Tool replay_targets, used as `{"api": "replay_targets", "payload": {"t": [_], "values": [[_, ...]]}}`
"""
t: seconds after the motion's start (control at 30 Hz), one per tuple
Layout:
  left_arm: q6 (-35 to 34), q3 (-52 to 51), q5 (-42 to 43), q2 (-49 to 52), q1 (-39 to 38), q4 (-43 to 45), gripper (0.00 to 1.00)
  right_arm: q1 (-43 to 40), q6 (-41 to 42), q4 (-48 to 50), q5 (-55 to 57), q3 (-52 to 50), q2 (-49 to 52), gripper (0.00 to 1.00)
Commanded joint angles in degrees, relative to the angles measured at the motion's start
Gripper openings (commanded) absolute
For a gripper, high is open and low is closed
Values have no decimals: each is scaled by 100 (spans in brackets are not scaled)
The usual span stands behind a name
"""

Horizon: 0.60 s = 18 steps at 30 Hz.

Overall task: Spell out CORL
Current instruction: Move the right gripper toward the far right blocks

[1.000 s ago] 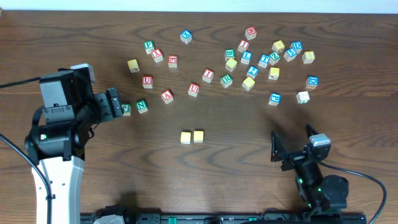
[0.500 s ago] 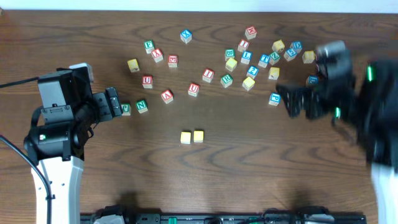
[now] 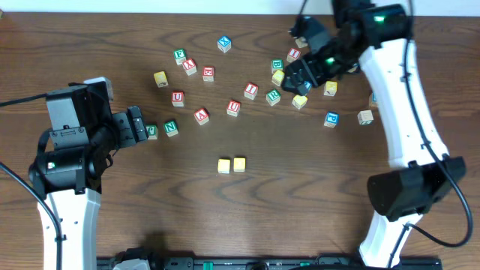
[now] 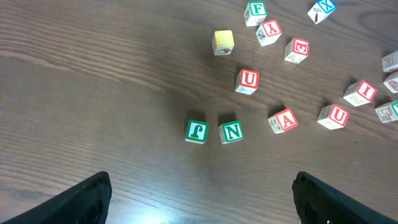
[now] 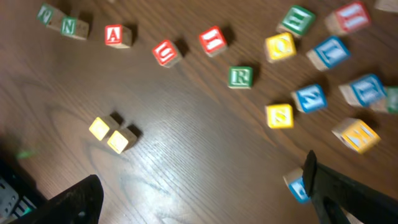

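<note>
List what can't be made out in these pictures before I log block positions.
- Overhead: the right arm covers part of the far cube cluster, so the letters there are hidden.
- Overhead and right wrist: the two yellow-topped cubes show only glare on top. Their letters are unreadable.
- Right wrist: a blue-lettered cube is partly hidden by a finger of the right gripper.
- Left wrist: the edge cubes are cut off by the right edge.
</note>
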Motion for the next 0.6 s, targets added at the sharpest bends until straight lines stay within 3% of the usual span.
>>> {"api": "replay_targets", "payload": {"t": [0.0, 0.23, 0.37, 0.57], "values": [[35, 116, 66, -31, 24, -13, 92, 219, -170, 114, -103, 157, 92, 99], [35, 116, 66, -31, 24, -13, 92, 431, 424, 479, 811, 157, 632, 99], [35, 116, 66, -31, 24, -13, 92, 472, 752, 496, 1270, 157, 1141, 89], [35, 116, 66, -31, 24, -13, 92, 492, 1408, 927, 1637, 157, 1655, 88]]}}
